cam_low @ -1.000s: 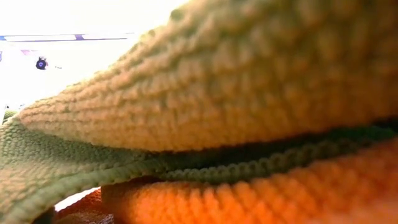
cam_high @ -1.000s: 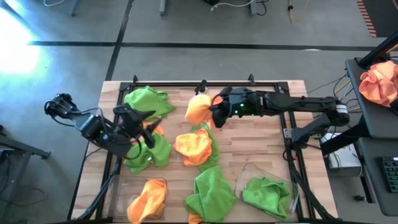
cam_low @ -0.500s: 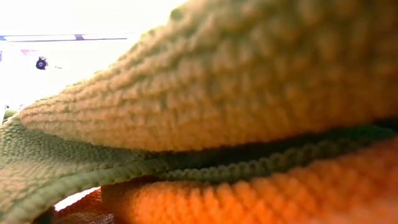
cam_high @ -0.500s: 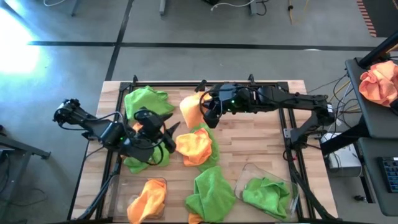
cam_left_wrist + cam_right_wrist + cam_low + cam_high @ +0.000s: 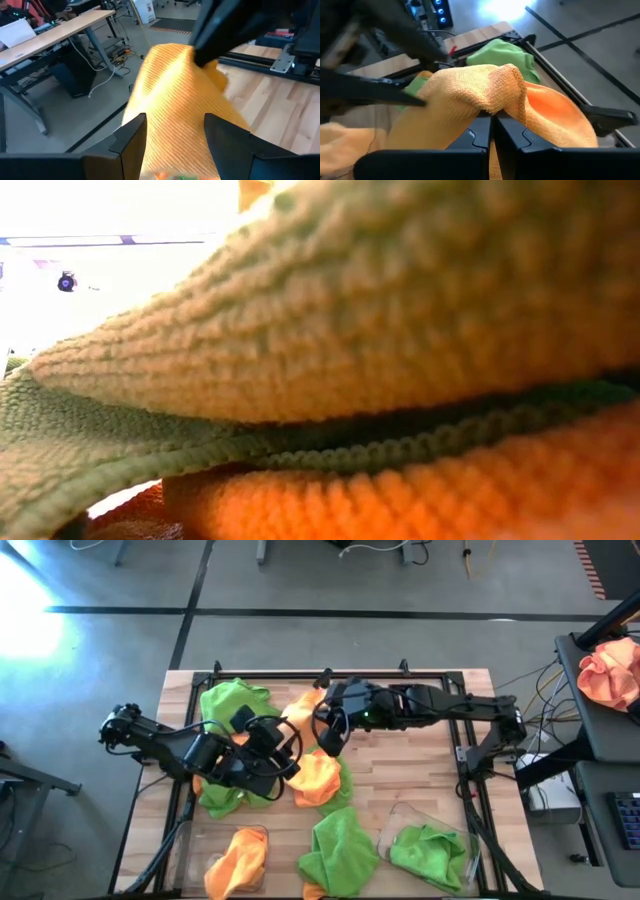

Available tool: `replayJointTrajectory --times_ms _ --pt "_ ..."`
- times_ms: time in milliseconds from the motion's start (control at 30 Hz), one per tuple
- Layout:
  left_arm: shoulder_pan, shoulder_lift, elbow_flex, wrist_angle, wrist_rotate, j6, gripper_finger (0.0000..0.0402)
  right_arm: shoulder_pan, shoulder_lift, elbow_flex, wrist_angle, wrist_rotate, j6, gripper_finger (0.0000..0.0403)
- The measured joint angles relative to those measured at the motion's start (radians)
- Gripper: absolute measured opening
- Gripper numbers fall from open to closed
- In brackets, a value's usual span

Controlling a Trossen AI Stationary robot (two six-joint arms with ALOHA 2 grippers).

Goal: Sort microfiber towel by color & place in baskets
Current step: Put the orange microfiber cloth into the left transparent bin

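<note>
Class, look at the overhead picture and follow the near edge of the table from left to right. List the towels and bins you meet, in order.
Left clear bin holding an orange towel → loose green towel lying on the table → right clear bin holding a green towel.

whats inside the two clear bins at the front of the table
The left bin holds an orange towel, the right bin a green towel. Anything under those towels is covered.
</note>
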Motion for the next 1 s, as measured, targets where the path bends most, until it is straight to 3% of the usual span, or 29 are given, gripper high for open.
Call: replayJointTrajectory --times_ms 700,1000 --pt "0.022 -0.007 0.006 0.010 0.039 0.000 0.0183 0.005 0.010 0.009 0.024 -0.001 -0.039 0.0009" --pt "0.038 -0.006 0.006 0.013 0.065 0.020 0.0212 0.005 0.010 0.009 0.004 -0.001 -0.048 0.0009"
